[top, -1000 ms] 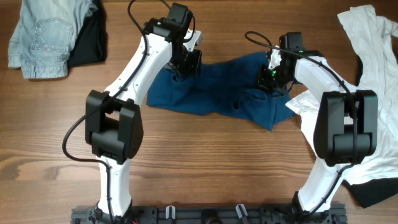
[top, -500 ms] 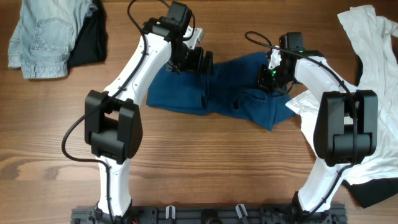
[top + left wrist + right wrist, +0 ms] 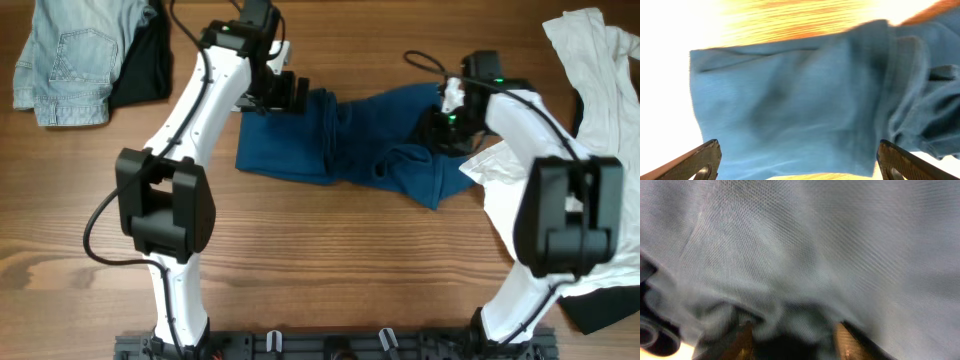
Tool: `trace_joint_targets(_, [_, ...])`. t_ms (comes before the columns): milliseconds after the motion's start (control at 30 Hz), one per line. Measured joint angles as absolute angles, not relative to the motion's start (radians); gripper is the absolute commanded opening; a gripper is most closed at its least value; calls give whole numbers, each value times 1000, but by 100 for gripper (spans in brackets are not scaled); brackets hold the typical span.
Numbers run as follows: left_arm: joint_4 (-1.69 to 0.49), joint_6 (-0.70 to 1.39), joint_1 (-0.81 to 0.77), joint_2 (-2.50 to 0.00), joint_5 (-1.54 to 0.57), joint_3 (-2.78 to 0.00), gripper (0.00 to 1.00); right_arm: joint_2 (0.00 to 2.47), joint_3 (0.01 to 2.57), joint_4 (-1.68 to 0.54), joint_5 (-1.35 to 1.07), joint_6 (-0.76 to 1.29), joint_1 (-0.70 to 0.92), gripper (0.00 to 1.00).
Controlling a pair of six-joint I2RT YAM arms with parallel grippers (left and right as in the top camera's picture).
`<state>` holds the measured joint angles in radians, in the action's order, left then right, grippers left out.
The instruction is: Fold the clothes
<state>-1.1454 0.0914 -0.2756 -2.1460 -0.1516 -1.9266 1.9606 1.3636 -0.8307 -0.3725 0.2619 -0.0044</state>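
Left gripper (image 3: 290,92) has let go and pulled back toward the far left corner of the blue tee (image 3: 360,135). The right gripper (image 3: 445,125) has loosened where it was clamped a moment ago. A flap now lies doubled over the tee's left half, with a crease running across it.

On the near side, the tee rests crumpled on the table (image 3: 330,260), roughly midway between the two arms. Its near right corner is a thick lump, and the white shirt (image 3: 600,90) touches or overlaps that corner. A grab there may take both fabrics, and a pull would then drag the white shirt over the fold.

At the tee's right end, the right gripper's jaws stand apart. Cloth presses close around both fingers, and I cannot tell whether a pleat is still caught. If one is, lifting away could tug the layer up and spoil what is already laid.

At the tee's far left, the left gripper is spread wide and holds nothing, with the cloth's edge just beyond its fingers. Closing again on the doubled flap may catch only the top layer, so the layers would slide apart.

Beyond the tee's far left, well apart from it, lie the folded denim (image 3: 65,60) and the black garment (image 3: 140,65).
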Motion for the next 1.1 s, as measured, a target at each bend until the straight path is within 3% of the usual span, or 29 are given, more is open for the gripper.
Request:
trace_joint_targets(300, [-1164,91,-133,-2125,-126,-1928,100,1831,1370,-925,-306,174,-155,84])
trace_joint_targets(1100, [-1164,80,-98,-2124,-123,-1928,100,2025,1319,-717,-428,-50,-153,82])
